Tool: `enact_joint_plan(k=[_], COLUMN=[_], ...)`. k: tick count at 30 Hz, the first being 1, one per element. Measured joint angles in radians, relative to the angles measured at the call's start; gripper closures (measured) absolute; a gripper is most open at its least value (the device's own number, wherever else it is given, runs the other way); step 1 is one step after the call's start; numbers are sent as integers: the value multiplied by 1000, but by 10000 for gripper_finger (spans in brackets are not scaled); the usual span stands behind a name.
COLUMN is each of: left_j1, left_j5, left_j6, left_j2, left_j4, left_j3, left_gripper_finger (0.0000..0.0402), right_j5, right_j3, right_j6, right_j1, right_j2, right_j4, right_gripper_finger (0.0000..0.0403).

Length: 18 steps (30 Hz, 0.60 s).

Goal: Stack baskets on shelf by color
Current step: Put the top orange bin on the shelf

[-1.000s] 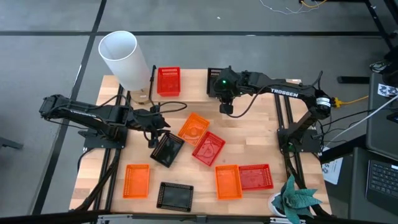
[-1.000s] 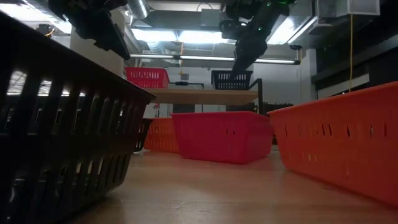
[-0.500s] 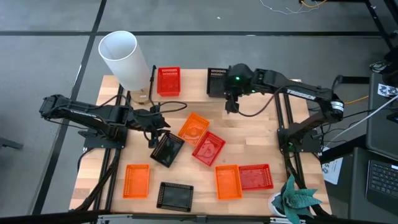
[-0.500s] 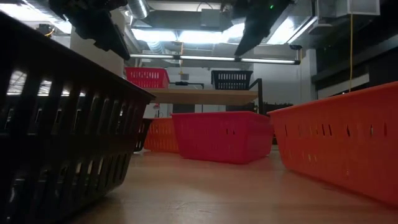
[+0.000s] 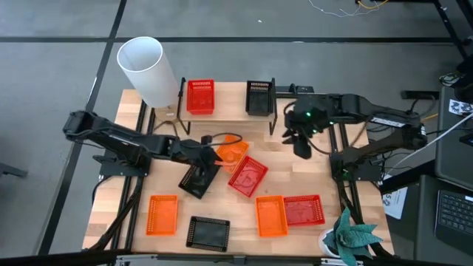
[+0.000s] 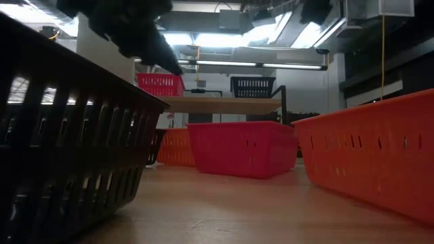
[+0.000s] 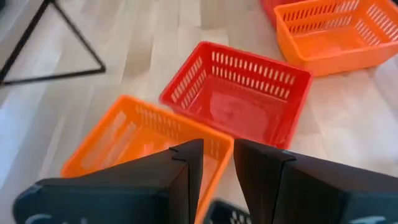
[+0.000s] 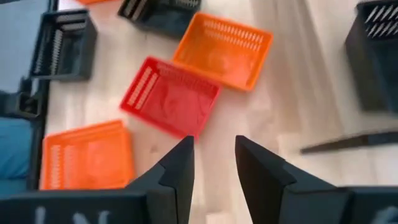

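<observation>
Along the near table edge: 1 orange basket (image 5: 162, 214), 1 black basket (image 5: 208, 233), another orange basket (image 5: 271, 215) and 1 red basket (image 5: 304, 210) touching it. Mid-table: tilted black basket (image 5: 196, 179), tilted red basket (image 5: 247, 176), and orange basket (image 5: 232, 151) just behind, overlapping at the corners. Left gripper (image 5: 208, 151) above the gap between that black basket and the orange one, fingers (image 7: 186, 177) a narrow slot apart, holding nothing. Right gripper (image 5: 302, 145) over bare wood right of the cluster, fingers (image 8: 177, 171) parted by a narrow gap, empty. At the far edge: shelf (image 5: 229, 103) bearing 1 red basket (image 5: 200, 97) and 1 black basket (image 5: 259, 97), well apart. Tall white cylinder (image 5: 146, 71) at the far left corner, beside the shelf.
</observation>
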Motion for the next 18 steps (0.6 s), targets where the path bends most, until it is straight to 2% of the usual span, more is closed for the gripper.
enact_joint_plan(k=[8, 14, 18], left_j1=[-15, -13, -13], left_j5=[1, 24, 13], left_j6=[11, 12, 13], left_j2=[170, 286, 350], left_j4=[-9, -153, -254], left_j3=[72, 180, 229], left_gripper_finger=[319, 319, 319], right_j5=[17, 129, 162], right_j3=[0, 0, 0], right_j6=[82, 159, 184], right_j1=[101, 143, 159], right_j2=[-114, -215, -265], right_j4=[-153, -156, -156], right_gripper_finger=[287, 287, 287])
